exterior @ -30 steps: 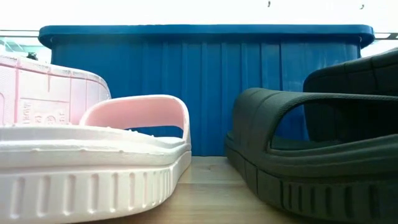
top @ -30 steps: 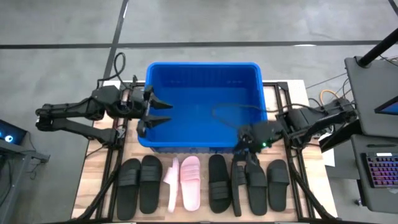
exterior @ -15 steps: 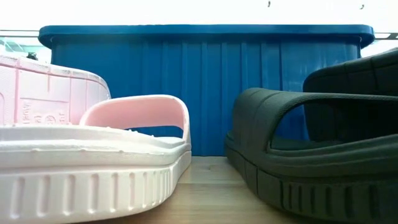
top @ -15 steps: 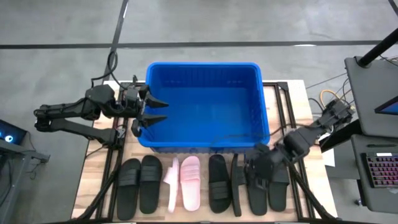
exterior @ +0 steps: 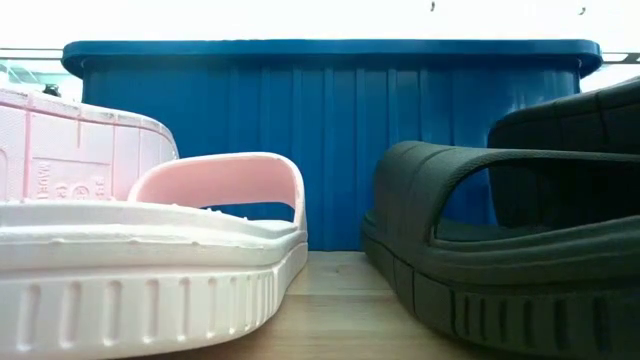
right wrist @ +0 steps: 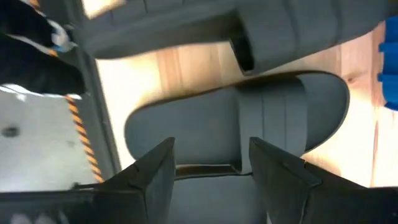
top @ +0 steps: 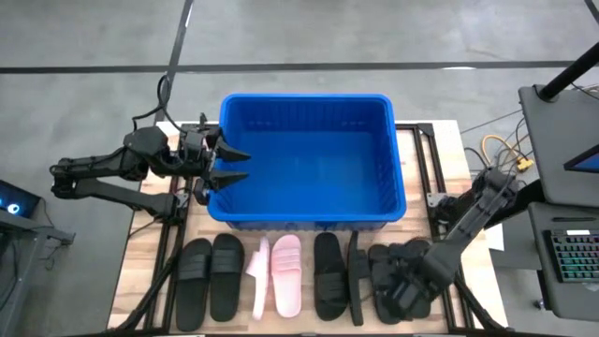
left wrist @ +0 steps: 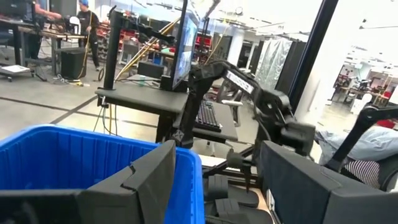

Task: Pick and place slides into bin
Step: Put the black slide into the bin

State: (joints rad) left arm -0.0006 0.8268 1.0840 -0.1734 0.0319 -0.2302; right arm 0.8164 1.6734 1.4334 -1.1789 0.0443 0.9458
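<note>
The blue bin (top: pixel 309 159) stands at the table's middle, far side; its near wall fills the low view (exterior: pixel 330 140). A row of slides lies on the table along the near edge: black ones (top: pixel 211 276), two pink ones (top: pixel 276 273), one of them on its side, and more black ones (top: pixel 328 276). My right gripper (top: pixel 398 285) hovers open over the black slides at the row's right end; its wrist view shows a black slide (right wrist: pixel 249 124) beyond the spread fingers (right wrist: pixel 208 180). My left gripper (top: pixel 229 164) is open and empty at the bin's left rim (left wrist: pixel 74 155).
A metal frame rail (top: pixel 440 253) runs along the table's right side beside my right arm. A monitor stand and keyboard (top: pixel 571 262) are off the table's right edge. In the low view a pink slide (exterior: pixel 150 260) and a black slide (exterior: pixel 500 250) lie close to the camera.
My right gripper has swung from the bin's near right corner toward the table's near edge and now stands over the black slides at the row's right end. The slides and the bin have stayed where they were.
</note>
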